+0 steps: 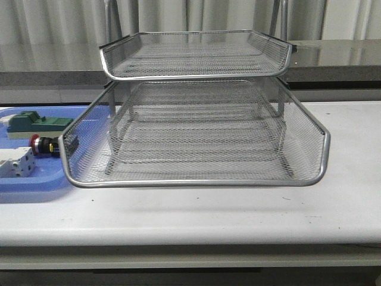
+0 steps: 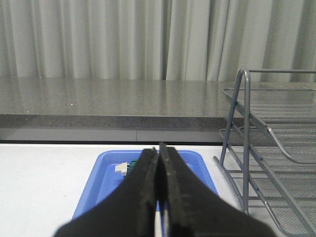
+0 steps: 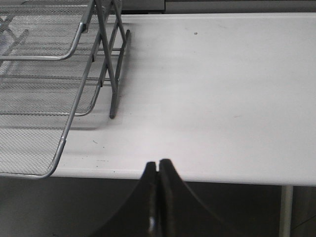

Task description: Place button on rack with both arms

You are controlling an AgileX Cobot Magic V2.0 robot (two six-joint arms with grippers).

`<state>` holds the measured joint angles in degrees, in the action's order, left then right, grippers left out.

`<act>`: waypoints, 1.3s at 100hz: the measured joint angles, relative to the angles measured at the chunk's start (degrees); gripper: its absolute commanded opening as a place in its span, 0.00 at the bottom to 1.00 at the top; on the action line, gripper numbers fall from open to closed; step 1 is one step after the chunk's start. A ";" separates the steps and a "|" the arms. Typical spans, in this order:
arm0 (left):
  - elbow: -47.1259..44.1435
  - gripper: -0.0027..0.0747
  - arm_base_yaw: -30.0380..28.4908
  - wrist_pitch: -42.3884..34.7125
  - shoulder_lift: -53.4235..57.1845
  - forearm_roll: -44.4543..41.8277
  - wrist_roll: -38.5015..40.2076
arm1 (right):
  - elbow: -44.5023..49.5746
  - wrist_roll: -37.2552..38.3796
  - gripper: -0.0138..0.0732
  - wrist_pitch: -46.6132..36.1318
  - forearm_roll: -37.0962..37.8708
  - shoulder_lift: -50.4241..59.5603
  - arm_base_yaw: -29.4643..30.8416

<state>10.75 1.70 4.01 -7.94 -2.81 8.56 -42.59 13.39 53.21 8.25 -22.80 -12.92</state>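
The button (image 1: 43, 145), with a red head and a dark body, lies on its side in the blue tray (image 1: 36, 186) at the left, close to the rack's left edge. The silver wire-mesh rack (image 1: 196, 134) stands in the middle of the white table. It also shows in the left wrist view (image 2: 266, 148) and in the right wrist view (image 3: 54, 79). My left gripper (image 2: 159, 148) is shut and empty, over the blue tray (image 2: 106, 173); the button is hidden there. My right gripper (image 3: 158, 164) is shut and empty at the table's front edge, right of the rack. Neither arm shows in the front view.
In the blue tray lie a green block (image 1: 37, 123) at the back and a white terminal block (image 1: 16, 163) at the front. A grey counter (image 2: 98, 101) and curtains run behind the table. White tabletop (image 3: 222, 89) lies right of the rack.
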 measured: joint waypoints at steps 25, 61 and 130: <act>14.77 0.01 0.00 8.47 -20.11 0.00 0.00 | 0.00 0.00 0.08 0.00 0.00 0.00 0.00; 36.69 0.01 0.00 14.49 -51.35 0.02 -0.53 | 0.00 0.00 0.08 0.00 0.00 0.00 0.00; 64.13 0.40 0.00 22.47 -87.51 -0.74 -6.37 | 0.00 0.00 0.08 0.00 0.00 0.00 0.00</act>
<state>74.88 1.70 26.48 -95.45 -3.54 2.19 -42.59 13.39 53.21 8.25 -22.80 -12.92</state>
